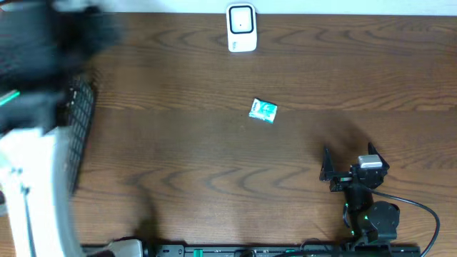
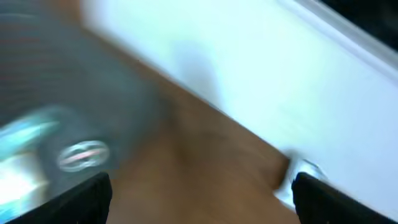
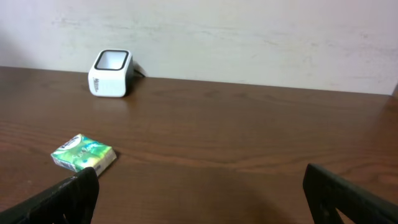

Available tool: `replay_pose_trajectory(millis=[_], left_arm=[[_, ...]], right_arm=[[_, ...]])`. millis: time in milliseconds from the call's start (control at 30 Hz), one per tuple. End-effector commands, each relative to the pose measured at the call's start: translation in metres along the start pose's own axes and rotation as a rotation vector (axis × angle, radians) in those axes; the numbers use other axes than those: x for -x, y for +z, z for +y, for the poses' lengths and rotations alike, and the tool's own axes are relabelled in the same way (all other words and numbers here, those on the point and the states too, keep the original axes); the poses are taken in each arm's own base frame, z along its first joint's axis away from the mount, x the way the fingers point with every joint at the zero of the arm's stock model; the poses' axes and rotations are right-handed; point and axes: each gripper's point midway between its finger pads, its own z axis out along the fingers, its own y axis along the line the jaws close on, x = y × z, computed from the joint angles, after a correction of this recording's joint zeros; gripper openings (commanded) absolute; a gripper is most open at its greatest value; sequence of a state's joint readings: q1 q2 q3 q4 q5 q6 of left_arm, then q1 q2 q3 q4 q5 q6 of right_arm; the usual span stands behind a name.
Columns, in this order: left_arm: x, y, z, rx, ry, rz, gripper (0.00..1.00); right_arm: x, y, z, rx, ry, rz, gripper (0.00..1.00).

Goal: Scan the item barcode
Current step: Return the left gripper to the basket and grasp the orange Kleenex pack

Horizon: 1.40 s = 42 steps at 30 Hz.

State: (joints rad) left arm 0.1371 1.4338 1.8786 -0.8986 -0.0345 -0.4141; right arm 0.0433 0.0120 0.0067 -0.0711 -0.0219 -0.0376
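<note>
Between the right fingers (image 3: 68,199): bare brown surface (image 3: 249,149), nothing held. The two dark tips sit at the bottom corners of the right wrist view, spread wide, so open. Overhead, the right fingers (image 1: 326,168) stand well apart from every object.

Just ahead of them, off to their left: packet (image 3: 83,154), green and white with blue print, lying flat on the surface. It touches neither finger. Overhead, the packet (image 1: 263,111) lies near mid-surface, slightly skewed, between the right fingers and the scanner.

Farther ahead, same side: scanner (image 3: 111,73), a small white box with a dark-framed window on top. It stands at the far edge of the surface by the pale wall (image 3: 249,37). Overhead, the scanner (image 1: 241,28) is well apart from the packet.

Left fingers (image 2: 81,199): the left wrist view is badly smeared. Two dark tips show at the bottom corners, wide apart with nothing between them, so open. Ahead of them are brown surface and a white band. To one side is a blue-grey blur (image 2: 68,130) with a red-and-white oval mark; cannot identify it. Overhead, the left arm (image 1: 28,185) is at the far-left edge beside a black mesh basket (image 1: 80,121). Its fingers cannot be made out there.
</note>
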Motion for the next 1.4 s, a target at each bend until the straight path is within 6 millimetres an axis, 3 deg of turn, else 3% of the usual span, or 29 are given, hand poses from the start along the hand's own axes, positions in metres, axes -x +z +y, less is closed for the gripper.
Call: replay_pose_trajectory(millis=[0,100,133,267,700,833,1167,1367], left_arm=[[0.008,-0.003,0.119,0.319,-0.329,-0.005,0.91],[-0.010,-0.016,0.194,0.520,-0.485,0.051,0.91],[-0.026,-0.019,0.227,0.617,-0.545,0.109,0.91],[-0.057,-0.013,0.262,0.719,-0.631,0.231,0.91],[-0.168,0.054,0.284,0.855,-0.646,0.671,0.91],[-0.186,0.058,0.308,0.986,-0.609,0.711,0.91],[-0.240,0.084,0.317,1.003,-0.580,0.807,0.86],[-0.264,0.096,0.327,0.996,-0.580,0.786,0.72]], right_arm=[[0.000,0.000,-0.002,-0.008,-0.009,0.000,0.99],[0.000,0.000,-0.002,-0.008,-0.009,0.000,0.99],[0.000,0.000,-0.002,-0.008,-0.008,0.000,0.99],[0.000,0.000,-0.002,-0.008,-0.008,0.000,0.99],[0.000,0.000,-0.002,-0.008,-0.009,0.000,0.99],[0.000,0.000,-0.002,-0.008,-0.009,0.000,0.99],[0.000,0.000,-0.002,-0.008,-0.009,0.000,0.99],[0.000,0.000,-0.002,-0.008,-0.009,0.000,0.99]])
